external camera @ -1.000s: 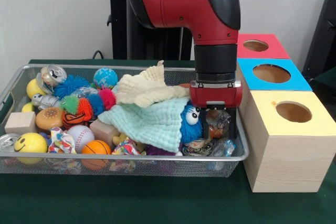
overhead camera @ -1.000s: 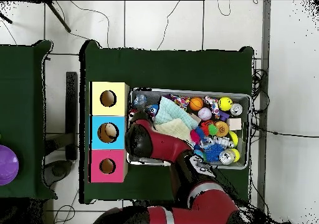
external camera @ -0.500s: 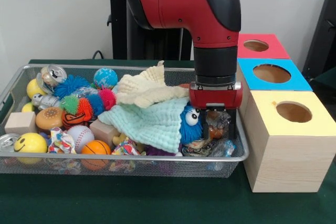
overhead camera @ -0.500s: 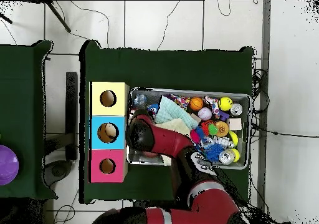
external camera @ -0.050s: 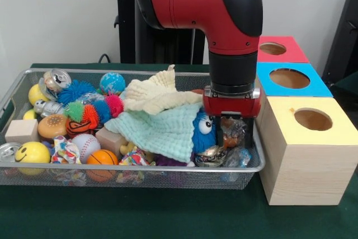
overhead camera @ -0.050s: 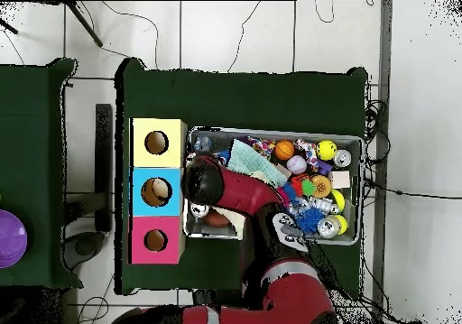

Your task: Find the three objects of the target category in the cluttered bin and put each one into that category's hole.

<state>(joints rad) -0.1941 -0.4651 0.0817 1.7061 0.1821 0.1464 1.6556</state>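
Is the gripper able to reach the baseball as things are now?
Probably yes: the baseball lies uncovered on top at the bin's front, though the gripper is at the opposite end.

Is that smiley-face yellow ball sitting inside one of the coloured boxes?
No, the smiley ball lies in the wire bin at its near left corner, far from the boxes.
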